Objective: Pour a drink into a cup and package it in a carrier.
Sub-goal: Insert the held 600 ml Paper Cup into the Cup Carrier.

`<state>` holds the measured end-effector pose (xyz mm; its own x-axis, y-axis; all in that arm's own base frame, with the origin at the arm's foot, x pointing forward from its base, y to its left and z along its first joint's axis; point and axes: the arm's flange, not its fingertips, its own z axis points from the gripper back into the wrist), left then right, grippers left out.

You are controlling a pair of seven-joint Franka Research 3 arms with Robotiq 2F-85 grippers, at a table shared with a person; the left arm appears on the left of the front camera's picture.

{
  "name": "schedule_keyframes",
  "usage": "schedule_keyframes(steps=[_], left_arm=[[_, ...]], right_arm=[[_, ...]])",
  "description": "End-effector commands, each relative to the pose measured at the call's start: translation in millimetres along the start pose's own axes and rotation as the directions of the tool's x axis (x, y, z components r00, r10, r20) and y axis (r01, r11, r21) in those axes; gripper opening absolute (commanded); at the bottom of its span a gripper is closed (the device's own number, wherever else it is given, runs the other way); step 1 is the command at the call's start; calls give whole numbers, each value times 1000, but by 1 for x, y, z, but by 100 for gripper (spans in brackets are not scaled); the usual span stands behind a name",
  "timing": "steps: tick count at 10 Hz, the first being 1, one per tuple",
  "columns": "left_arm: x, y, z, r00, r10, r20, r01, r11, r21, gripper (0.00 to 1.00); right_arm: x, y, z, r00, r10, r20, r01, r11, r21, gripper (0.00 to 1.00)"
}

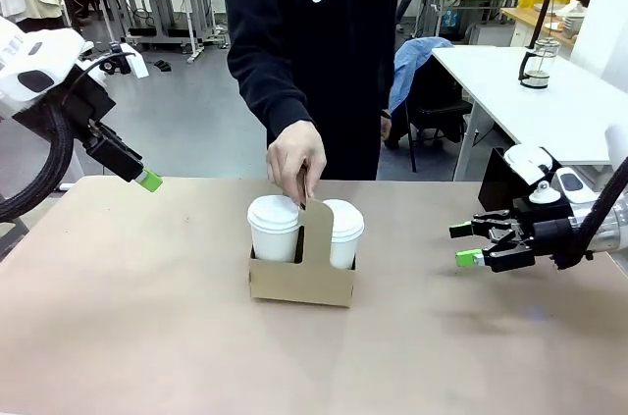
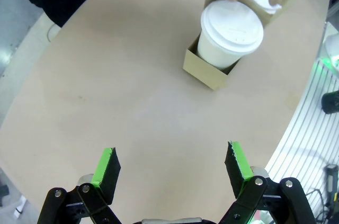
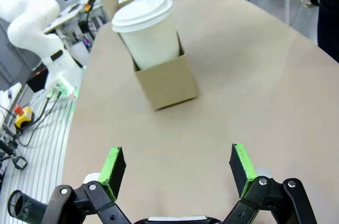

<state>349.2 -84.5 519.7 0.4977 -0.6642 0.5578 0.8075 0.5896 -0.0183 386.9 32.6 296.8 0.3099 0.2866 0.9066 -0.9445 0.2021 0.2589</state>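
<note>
the carrier (image 1: 302,281) is sitting mid-tabletop (image 1: 128,317), holding two lidded white cups (image 1: 274,227), while a person's hand (image 1: 295,160) is gripping its handle tab. the left pincer (image 2: 172,168) and right pincer (image 3: 177,170) are hanging apart-fingered, holding nothing, well away at either side.

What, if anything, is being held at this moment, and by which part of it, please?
Neither claw holds anything: the left claw and right claw are both open and empty. The person's hand grips the carrier by the top of its centre handle tab.
</note>
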Motion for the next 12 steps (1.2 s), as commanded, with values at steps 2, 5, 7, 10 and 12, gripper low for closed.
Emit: schedule_keyframes(steps=[2,5,7,10,12], left_arm=[[0,0,1,1000,-7,3,7,1000,0,100],[0,0,1,1000,-7,3,7,1000,0,100],[0,0,1,1000,-7,3,7,1000,0,100],[0,0,1,1000,-7,3,7,1000,0,100],[0,0,1,1000,-7,3,7,1000,0,100]], right_arm=[[-1,0,-1,1000,24,15,-24,1000,1,100],[-1,0,-1,1000,24,15,-24,1000,1,100],[-1,0,-1,1000,24,15,-24,1000,1,100],[-1,0,-1,1000,24,15,-24,1000,1,100],[-1,0,-1,1000,24,15,-24,1000,1,100]])
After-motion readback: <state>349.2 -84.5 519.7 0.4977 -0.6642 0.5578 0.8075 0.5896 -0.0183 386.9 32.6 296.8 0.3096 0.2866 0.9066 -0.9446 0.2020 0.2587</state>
